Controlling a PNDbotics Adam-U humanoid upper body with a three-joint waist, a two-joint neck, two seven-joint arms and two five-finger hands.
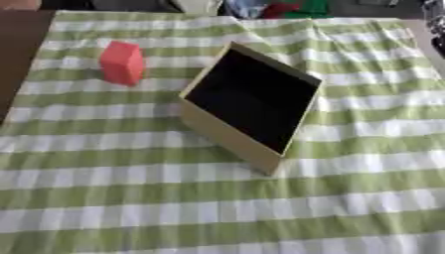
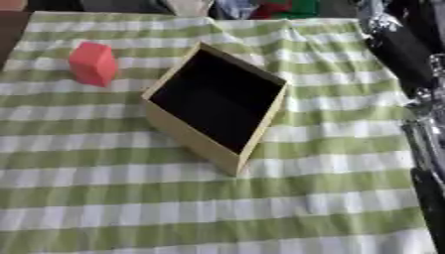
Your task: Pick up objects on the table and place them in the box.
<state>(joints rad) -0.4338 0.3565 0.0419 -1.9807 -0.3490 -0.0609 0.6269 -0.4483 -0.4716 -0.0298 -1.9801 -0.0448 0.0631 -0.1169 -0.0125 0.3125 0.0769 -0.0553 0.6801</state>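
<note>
On the green-and-white checked cloth (image 1: 217, 208), a red block (image 1: 121, 63) is standing at ten o'clock from an open tan box (image 1: 228, 135).
Block and box are sitting near each other without touching, the box showing a dark interior. At three o'clock in the right eye view, the right arm (image 2: 415, 54) is showing along the edge; whether its hand is spread or curled cannot be told.

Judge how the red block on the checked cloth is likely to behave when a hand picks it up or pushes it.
The red block has flat faces and square edges, so it probably slides or tips rather than rolls. It stands taller than it is wide, so a high push may topple it. It looks rigid; its weight cannot be judged.
</note>
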